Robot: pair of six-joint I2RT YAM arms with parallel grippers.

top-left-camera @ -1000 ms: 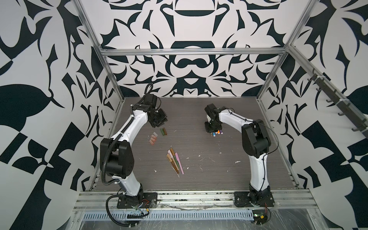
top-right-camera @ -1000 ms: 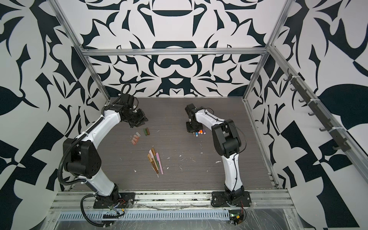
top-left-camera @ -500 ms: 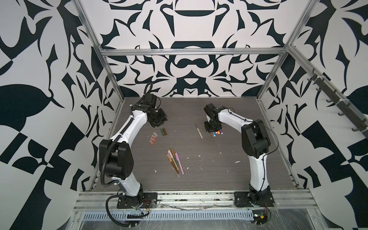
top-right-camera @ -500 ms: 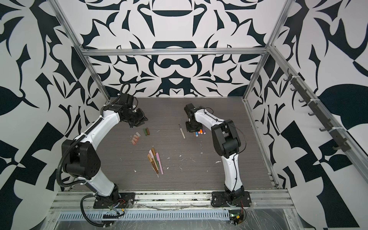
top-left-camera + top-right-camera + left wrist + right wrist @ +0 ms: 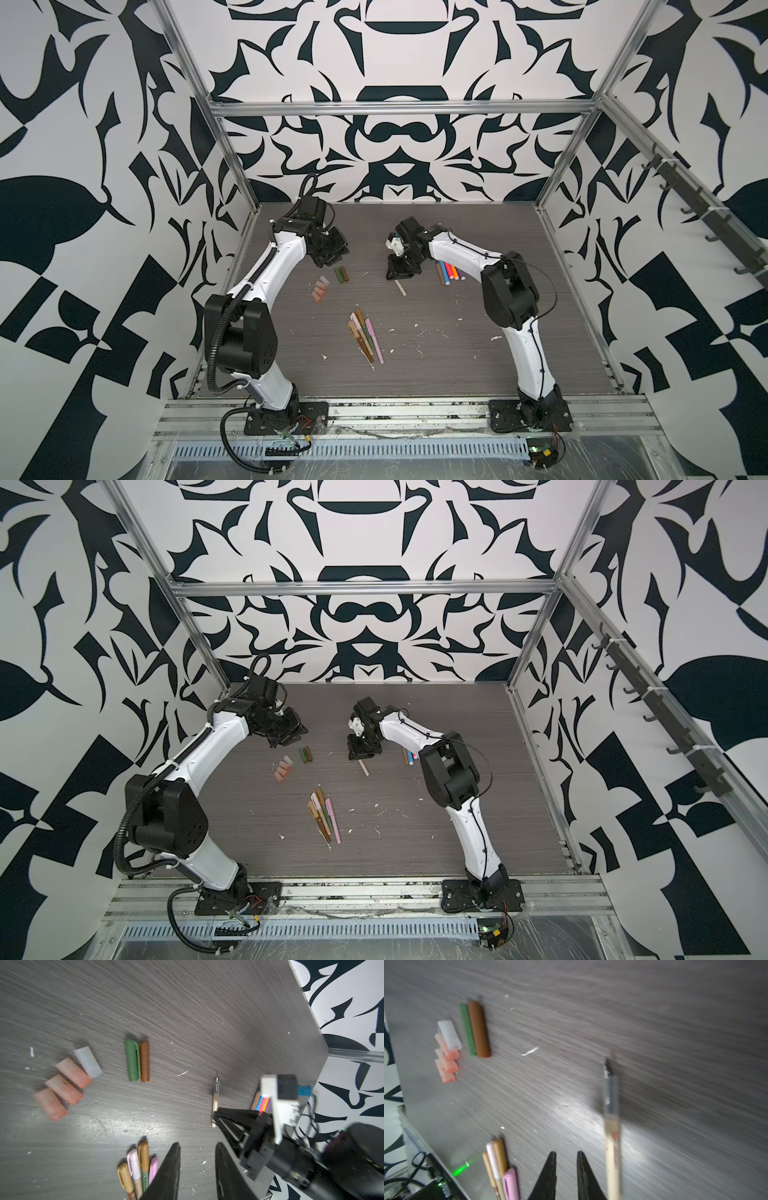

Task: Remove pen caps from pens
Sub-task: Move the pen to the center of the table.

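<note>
We count six caps off and loose on the bench (image 5: 457, 374), left of centre in both top views: three salmon caps (image 5: 68, 1084) and a whitish cap (image 5: 88, 1061) packed in a slanting row, and near them a green cap (image 5: 132, 1059) and a brown cap (image 5: 144, 1061) touching side by side. As many pens look bare. Five by our count, the bare pens (image 5: 449, 272), lie close together right of centre, partly under the right arm; the sixth, a tan pen (image 5: 400, 286), lies alone near the middle of the frame, dark tip exposed, apparently flat on the bench. Just beside its upper end is the right end effector (image 5: 397, 274); the wrist view shows its fingers (image 5: 550, 1167) a narrow gap apart with nothing between them, the tan pen off to one side. The left end effector (image 5: 334, 254) hovers toward the upper left of the bench, just above the green and brown caps in the frame, its fingers (image 5: 173, 1163) apart and empty. Below centre, well apart from both, the capped pens (image 5: 364, 336) lie in a bundle, tan, pink and green, four as far as we can tell. So we judge the job about half done: neither arm holds anything, and a pen from that bundle would be next.
</note>
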